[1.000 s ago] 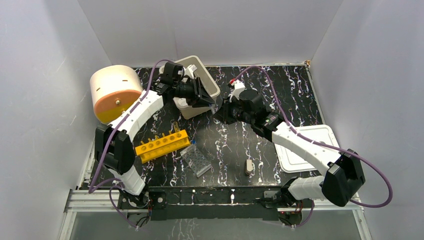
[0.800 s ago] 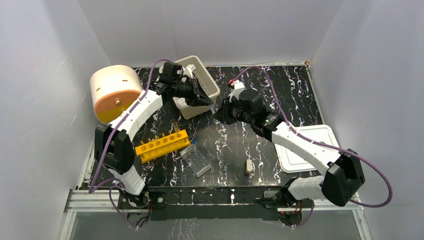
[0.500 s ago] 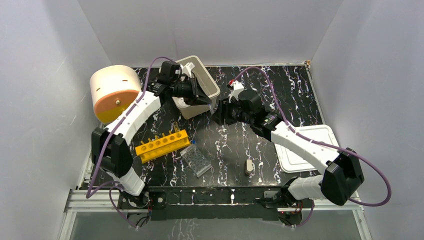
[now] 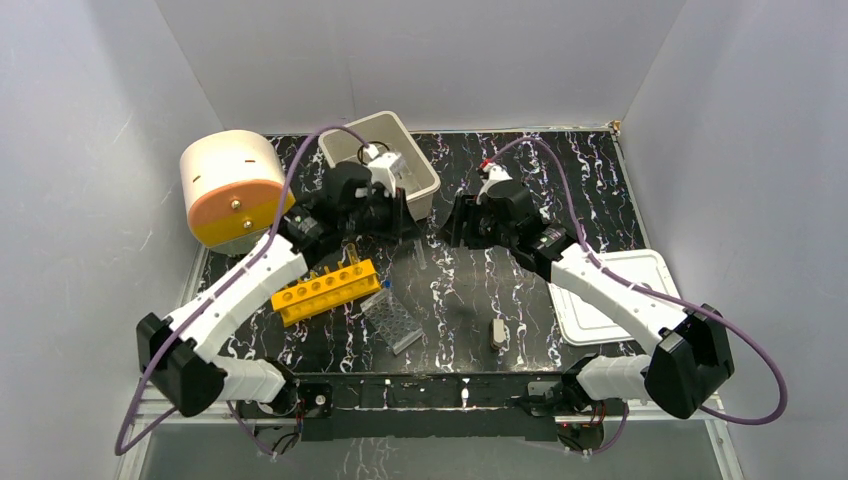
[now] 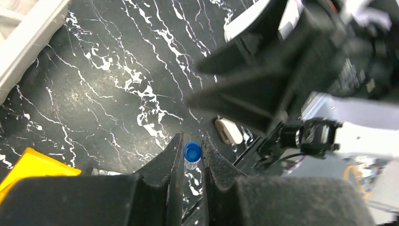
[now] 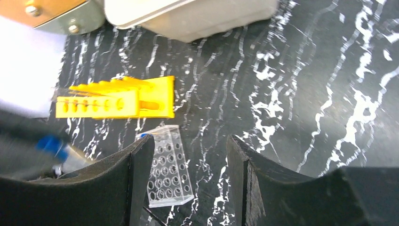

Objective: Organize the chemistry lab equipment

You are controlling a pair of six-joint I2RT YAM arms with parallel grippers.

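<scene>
Holding 1 blue-capped tube (image 5: 192, 151) clamped in left gripper (image 5: 192, 159), hovering near yellow rack (image 4: 326, 290), off its right end. Right gripper (image 6: 190, 153) standing apart, gripping nothing. Probably needing next: lowering tube upright into 1 rack hole.

- The left arm (image 4: 240, 285) reaches forward and inward from its base, and the left gripper (image 5: 191, 140) is clamped on a small blue-capped tube (image 5: 192, 151).
- The right arm (image 4: 600, 285) stretches inward toward the middle, and the right gripper (image 6: 189, 143) points sideways toward the left gripper with its jaws spread apart.
</scene>
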